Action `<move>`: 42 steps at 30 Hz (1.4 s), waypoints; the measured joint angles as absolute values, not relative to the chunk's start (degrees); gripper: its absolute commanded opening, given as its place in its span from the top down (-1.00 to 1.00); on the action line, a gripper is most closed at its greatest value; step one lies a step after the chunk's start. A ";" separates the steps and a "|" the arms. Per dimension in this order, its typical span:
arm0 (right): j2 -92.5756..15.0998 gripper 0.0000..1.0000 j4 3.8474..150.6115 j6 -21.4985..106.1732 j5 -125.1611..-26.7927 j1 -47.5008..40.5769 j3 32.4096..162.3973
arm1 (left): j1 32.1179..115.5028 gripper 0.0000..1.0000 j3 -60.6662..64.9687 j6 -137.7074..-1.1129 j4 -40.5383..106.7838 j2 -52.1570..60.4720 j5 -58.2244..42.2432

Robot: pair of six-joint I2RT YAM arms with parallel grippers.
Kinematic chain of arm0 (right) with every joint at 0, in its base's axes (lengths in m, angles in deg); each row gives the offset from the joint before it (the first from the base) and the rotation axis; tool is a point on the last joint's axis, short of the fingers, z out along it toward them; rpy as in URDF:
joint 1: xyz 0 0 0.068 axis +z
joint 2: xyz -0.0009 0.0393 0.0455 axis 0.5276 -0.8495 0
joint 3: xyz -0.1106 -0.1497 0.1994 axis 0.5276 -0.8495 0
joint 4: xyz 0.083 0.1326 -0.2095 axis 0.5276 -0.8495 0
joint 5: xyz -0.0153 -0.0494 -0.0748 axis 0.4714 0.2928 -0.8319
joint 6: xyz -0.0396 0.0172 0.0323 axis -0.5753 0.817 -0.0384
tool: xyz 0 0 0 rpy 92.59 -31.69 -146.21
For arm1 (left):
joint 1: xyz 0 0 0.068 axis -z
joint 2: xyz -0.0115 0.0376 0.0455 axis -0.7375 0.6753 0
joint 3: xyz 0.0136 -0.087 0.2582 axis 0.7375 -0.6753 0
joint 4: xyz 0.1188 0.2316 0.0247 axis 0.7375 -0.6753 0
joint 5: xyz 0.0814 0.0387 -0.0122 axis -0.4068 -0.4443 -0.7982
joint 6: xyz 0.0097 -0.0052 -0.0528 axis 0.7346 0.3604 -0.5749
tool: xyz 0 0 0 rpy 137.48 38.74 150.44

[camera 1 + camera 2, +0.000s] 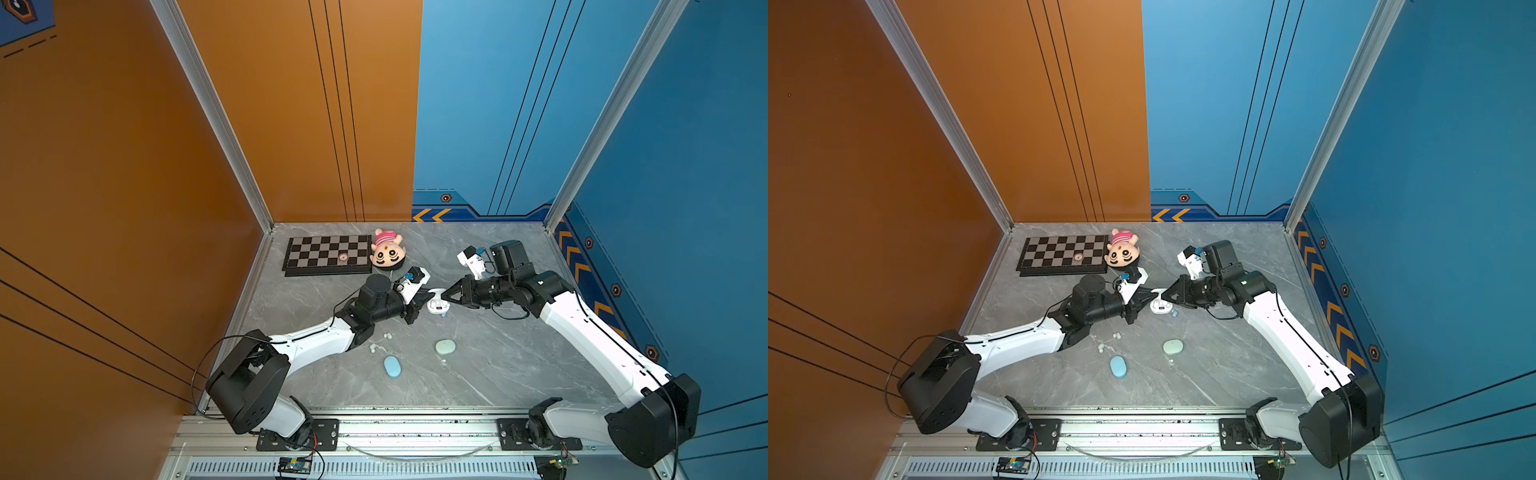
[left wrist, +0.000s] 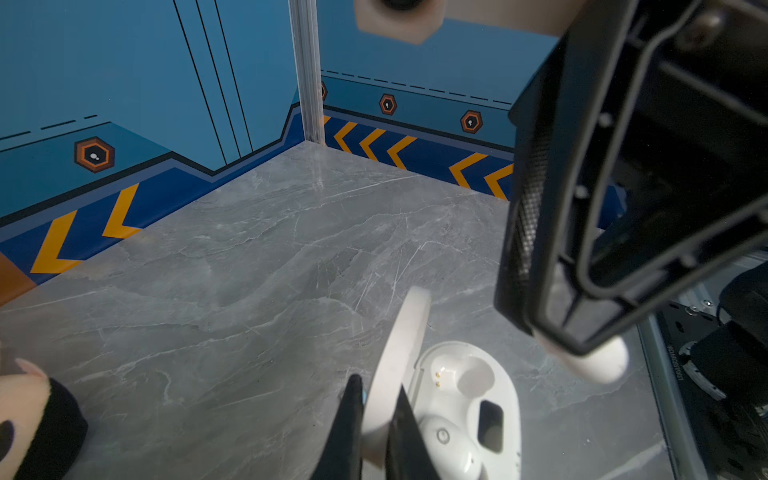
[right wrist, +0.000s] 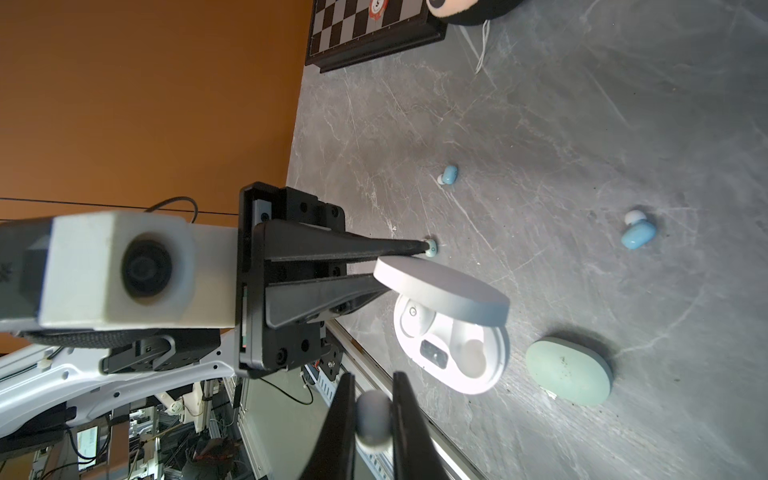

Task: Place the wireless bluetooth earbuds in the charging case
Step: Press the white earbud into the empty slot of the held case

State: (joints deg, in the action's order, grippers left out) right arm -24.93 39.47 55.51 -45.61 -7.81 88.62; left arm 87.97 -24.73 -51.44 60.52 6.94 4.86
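In both top views the left gripper (image 1: 429, 295) and the right gripper (image 1: 445, 296) meet almost tip to tip over an open white charging case (image 1: 438, 308). The case is held up over the middle of the grey marble table (image 1: 498, 374), in front of a chessboard (image 1: 328, 254) and a plush doll head (image 1: 387, 249). A blue case (image 1: 392, 366) and a pale green case (image 1: 445, 346), both closed, lie nearer the robot's base. Loose pale earbuds (image 1: 388, 335) lie beside the left arm.

In the left wrist view the left claw grips the raised lid (image 2: 401, 353) of the white case, which stands tilted up from the base. A seated earbud (image 2: 442, 436) fills one socket and the other socket (image 2: 473, 376) is bare. Above the case, the right claw pinches a white earbud (image 2: 598, 363) at its tips.

In the right wrist view that earbud sits between the closed fingers (blurred, so near the lens), beside the case. A light blue earbud (image 3: 638, 235) and a second light blue earbud (image 3: 449, 174) lie on the marble, apart from the case.
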 measured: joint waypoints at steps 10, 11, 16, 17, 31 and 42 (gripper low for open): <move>-25.72 0.79 40.02 54.46 -45.69 -7.79 88.62 | 87.53 1.00 -24.42 -53.43 60.52 6.72 8.77; -25.79 0.79 40.00 54.37 -45.69 -7.79 88.62 | 87.53 1.00 -24.29 -53.71 60.54 6.68 8.99; -25.83 0.79 40.02 53.41 -45.69 -7.79 88.40 | 87.18 1.00 -23.74 -54.30 60.63 6.44 9.64; -25.83 0.79 40.02 53.11 -45.69 -7.79 88.27 | 87.11 1.00 -23.57 -54.39 60.65 6.44 9.71; -25.83 0.78 39.98 50.94 -45.71 -8.03 87.44 | 86.85 1.00 -23.22 -54.65 60.41 6.33 9.95; -25.83 0.78 39.98 50.94 -46.24 -8.78 87.42 | 86.85 1.00 -23.09 -54.83 60.43 6.33 10.49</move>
State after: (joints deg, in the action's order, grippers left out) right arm -25.83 39.98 50.94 -46.24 -8.78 87.42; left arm 86.85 -23.09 -54.83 60.43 6.33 10.49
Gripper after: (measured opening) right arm 0.142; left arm 0.106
